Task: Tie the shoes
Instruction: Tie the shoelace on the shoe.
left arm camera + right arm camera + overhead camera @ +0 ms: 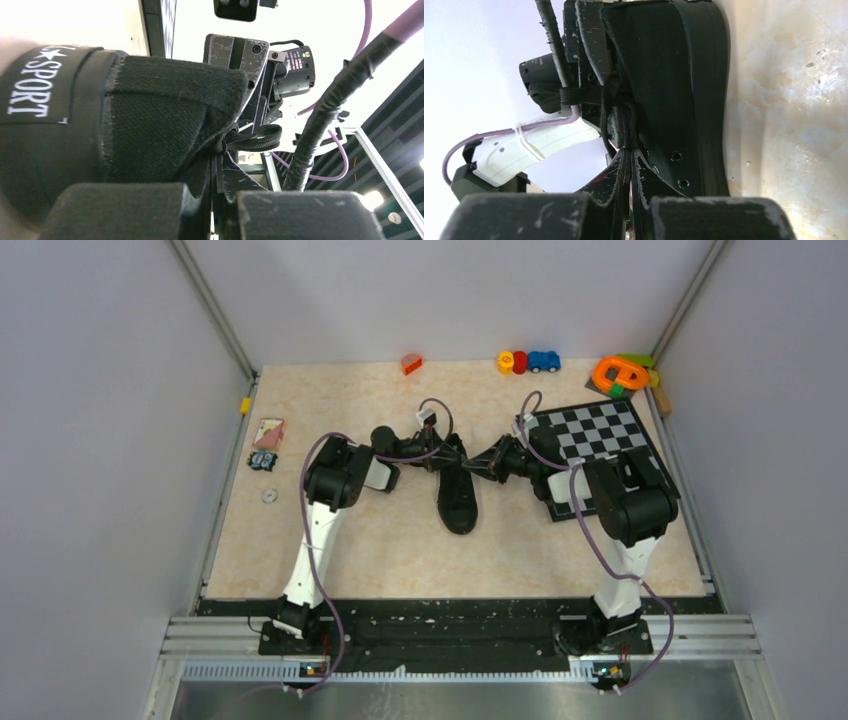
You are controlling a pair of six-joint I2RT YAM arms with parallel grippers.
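- The sneaker (pixel 458 502) lies just beside the chessboard (pixel 595 435), on its left-arm side, toe toward the arm bases.
- Your left gripper (pixel 217 175) is pinched almost closed on a strand of the laces (pixel 252 141) under what looks like a forming knot (pixel 224 145).
- Your right gripper (pixel 626 162) is clamped on lace too, at the tongue end nearest the chessboard.
- To cinch, draw the right hand toward the chessboard and the left hand away from it, evenly and low, so the sneaker neither lifts nor twists.
- Ease off once the knot seats, because thin lace slips easily.

A chessboard (pixel 597 435) lies at right; a blue toy car (pixel 544 361) sits behind.
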